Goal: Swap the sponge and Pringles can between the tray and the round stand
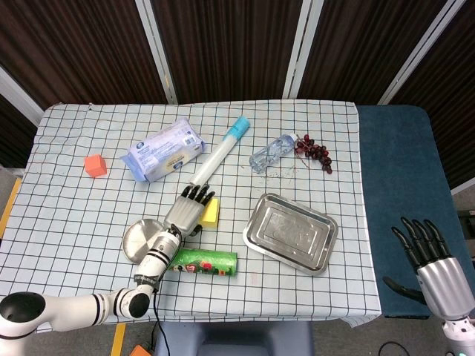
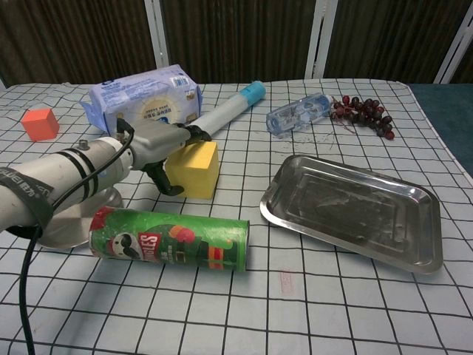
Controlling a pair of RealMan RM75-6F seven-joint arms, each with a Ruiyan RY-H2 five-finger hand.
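1. Chest view shows the left hand (image 2: 159, 144) laid over the yellow sponge (image 2: 195, 169), fingers (image 2: 194, 132) draped across its top and thumb at its left face: closing on it, though a firm grip is unclear.
2. Neither swap item sits on its target; the sponge rests on the desk (image 1: 74, 208) between the round stand (image 1: 139, 239) and the tray (image 1: 291, 233), so it likely goes first.
3. Just near of it, the Pringles can (image 2: 171, 239) lies on its side.
4. Off the desk's right edge, the right hand (image 1: 430, 259) hangs with fingers spread and empty.

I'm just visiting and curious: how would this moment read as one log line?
left robot hand: on yellow sponge | right robot hand: open, off table | Pringles can: lying on cloth | tray: empty
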